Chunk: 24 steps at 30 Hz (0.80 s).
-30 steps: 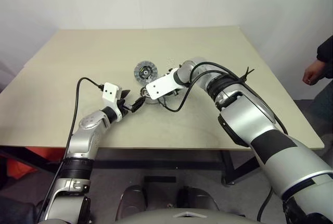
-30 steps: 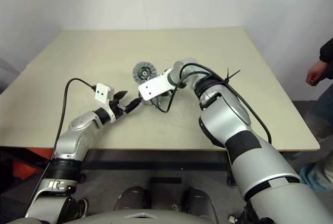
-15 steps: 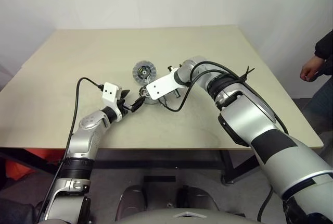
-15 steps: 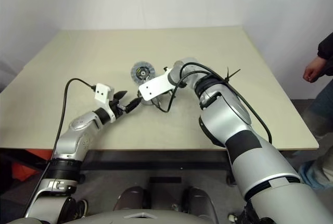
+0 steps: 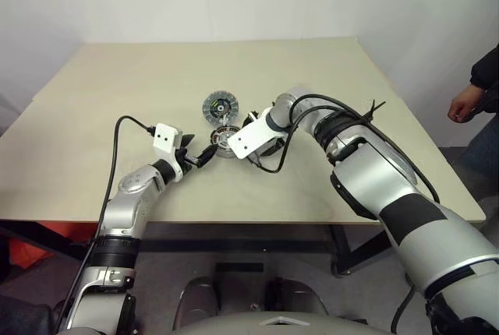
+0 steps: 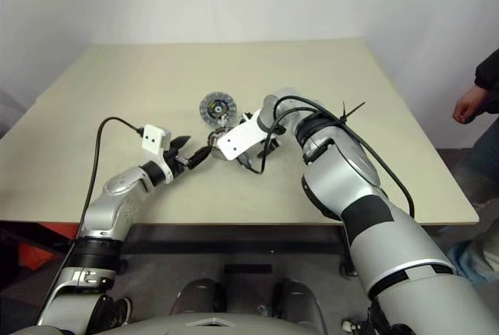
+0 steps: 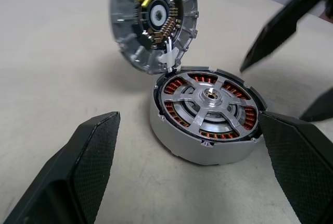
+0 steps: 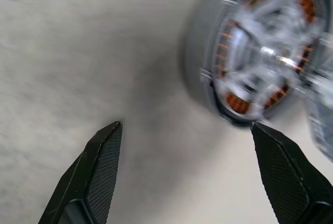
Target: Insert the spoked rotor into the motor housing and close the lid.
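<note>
Both grippers, left (image 7: 187, 182) and right (image 8: 190, 174), hang wide open and empty beside the housing (image 7: 208, 117) on the table (image 5: 117, 101). Inside the housing, the rotor (image 7: 208, 104) sits within the copper windings. Touching its far rim, the lid (image 7: 153, 21) leans tilted, inner face showing.

motor housing (image 8: 255, 52) blurred in right wrist view; lid (image 8: 322, 125) cut off by edge.

Spoked rotor (image 7: 208, 104) inside motor housing (image 7: 179, 148)
</note>
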Available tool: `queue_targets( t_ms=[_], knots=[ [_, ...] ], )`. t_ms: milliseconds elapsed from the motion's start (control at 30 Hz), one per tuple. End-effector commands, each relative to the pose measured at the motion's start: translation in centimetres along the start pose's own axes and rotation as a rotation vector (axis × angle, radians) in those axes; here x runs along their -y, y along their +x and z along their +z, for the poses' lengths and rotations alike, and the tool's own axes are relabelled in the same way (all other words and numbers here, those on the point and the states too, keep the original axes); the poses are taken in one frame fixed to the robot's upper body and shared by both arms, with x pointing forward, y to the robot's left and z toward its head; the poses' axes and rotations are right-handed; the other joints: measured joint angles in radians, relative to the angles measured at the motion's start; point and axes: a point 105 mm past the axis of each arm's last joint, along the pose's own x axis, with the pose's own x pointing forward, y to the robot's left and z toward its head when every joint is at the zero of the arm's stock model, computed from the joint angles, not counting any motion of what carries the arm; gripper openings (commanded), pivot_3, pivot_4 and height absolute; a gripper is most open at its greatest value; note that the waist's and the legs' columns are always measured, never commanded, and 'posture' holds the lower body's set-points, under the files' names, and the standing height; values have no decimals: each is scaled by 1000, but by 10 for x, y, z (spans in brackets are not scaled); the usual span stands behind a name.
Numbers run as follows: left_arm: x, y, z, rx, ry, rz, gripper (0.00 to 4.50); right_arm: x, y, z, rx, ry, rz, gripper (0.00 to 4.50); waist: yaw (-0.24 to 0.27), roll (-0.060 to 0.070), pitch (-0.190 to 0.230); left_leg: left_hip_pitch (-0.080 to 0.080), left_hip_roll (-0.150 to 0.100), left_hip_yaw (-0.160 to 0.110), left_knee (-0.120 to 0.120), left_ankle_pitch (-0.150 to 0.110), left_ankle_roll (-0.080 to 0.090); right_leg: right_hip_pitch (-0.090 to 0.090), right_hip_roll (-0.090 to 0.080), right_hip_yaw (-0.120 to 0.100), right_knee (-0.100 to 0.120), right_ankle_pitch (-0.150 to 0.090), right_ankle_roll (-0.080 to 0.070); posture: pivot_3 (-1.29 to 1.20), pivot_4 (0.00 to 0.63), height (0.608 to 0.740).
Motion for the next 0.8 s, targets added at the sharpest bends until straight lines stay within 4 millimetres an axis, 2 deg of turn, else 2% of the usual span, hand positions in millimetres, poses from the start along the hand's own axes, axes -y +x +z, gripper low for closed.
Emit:
queue_targets(
  t_ms=[33,233,533,800],
  knots=[
    [-2,-2,12,38,34,9,4500,5,0,7,3,-39,-10,4491,0,0,0,0,0,0,0,0,0,1,0,0,0,0,0,0,0,740],
    [-2,-5,10,37,31,19,4500,8,4,16,14,-76,-8,4491,-1,0,0,0,0,0,0,0,-1,2,0,0,1,0,0,0,0,740],
    [-2,-7,10,40,27,34,4500,24,2,35,43,-132,-42,4491,-4,0,0,1,1,0,1,0,-1,2,0,0,2,0,0,0,0,740],
    [-2,-7,9,41,25,36,4500,25,2,34,37,-132,-53,4491,-3,0,0,1,1,0,1,0,-1,2,0,0,2,0,0,0,0,740]
  ],
)
